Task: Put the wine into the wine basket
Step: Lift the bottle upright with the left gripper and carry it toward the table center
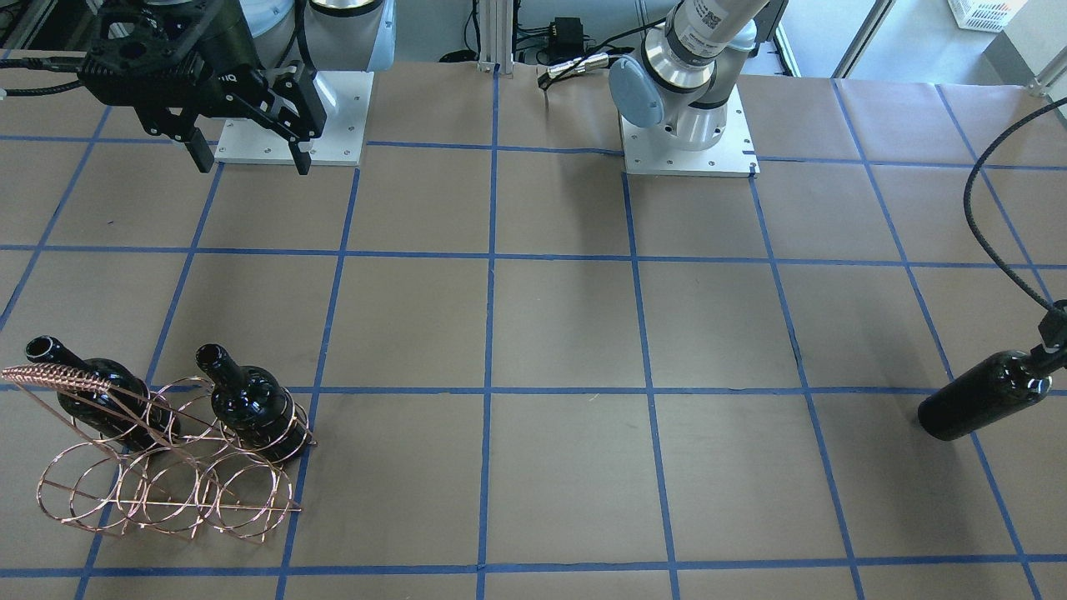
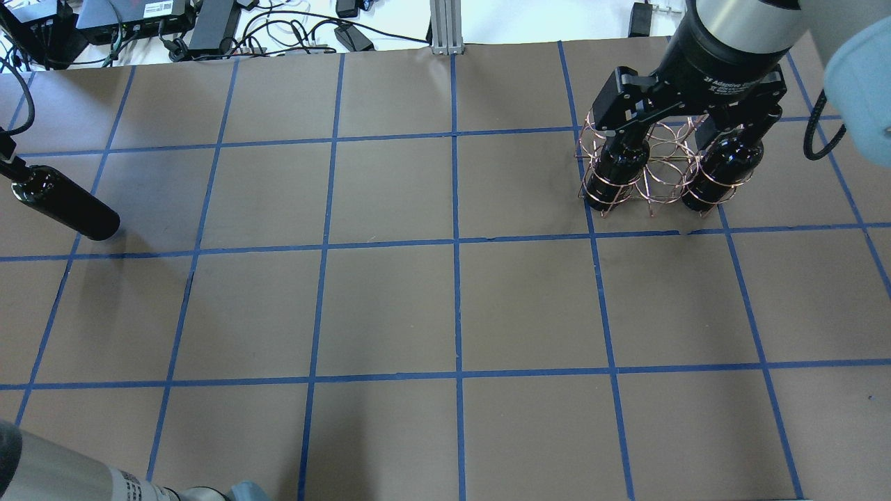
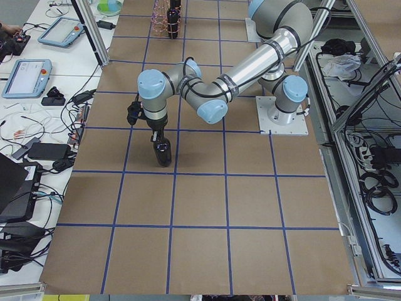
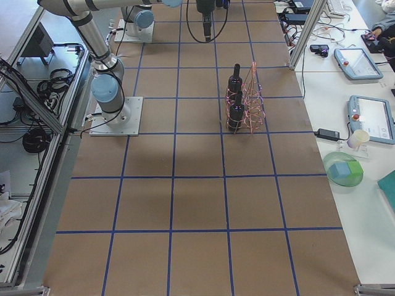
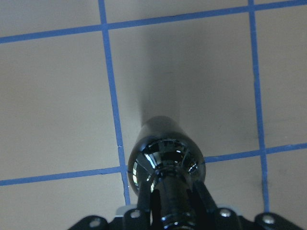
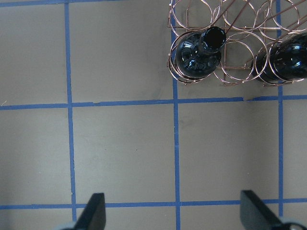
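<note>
The left gripper (image 5: 175,208) grips a tilted wine bottle (image 1: 984,406) by its neck at the table's left. The right gripper (image 1: 252,158) hangs wide open and empty, apart from the wine basket (image 1: 167,487) holding two bottles (image 1: 250,404).

The table (image 2: 390,306) is seen steeply from behind and from the operators' side, and lengthwise from either end. Wrist cameras are aimed down at it. The wine basket (image 1: 62,377) is shared by overhead, front-facing and right-wrist views.
</note>
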Controlling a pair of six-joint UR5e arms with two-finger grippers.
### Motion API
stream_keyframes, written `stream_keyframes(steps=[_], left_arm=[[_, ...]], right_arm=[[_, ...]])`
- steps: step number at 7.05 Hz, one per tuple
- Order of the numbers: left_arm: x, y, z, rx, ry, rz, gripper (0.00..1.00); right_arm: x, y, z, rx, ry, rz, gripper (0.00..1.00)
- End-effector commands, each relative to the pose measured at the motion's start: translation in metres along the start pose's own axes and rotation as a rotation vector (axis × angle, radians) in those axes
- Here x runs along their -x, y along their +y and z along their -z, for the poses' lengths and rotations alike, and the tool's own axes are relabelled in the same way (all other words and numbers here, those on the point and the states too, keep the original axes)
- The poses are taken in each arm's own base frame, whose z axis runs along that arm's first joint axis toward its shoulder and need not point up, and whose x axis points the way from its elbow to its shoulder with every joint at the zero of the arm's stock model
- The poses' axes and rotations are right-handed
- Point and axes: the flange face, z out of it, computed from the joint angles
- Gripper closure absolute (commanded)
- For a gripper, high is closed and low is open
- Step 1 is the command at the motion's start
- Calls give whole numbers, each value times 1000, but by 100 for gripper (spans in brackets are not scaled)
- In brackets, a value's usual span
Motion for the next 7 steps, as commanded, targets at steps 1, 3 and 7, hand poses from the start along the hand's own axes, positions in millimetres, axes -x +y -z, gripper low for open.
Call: stream_keyframes(steps=[1, 3, 7], left_arm=[[-99, -16, 51, -19, -8, 38, 100], [-197, -26, 79, -55, 0, 80, 100], [-391, 13, 68, -14, 43, 202, 100]], right_arm=[[0, 0, 0, 0, 0, 0, 0], [0, 0, 0, 0, 0, 0, 0], [-1, 0, -1, 8, 1, 0, 0]])
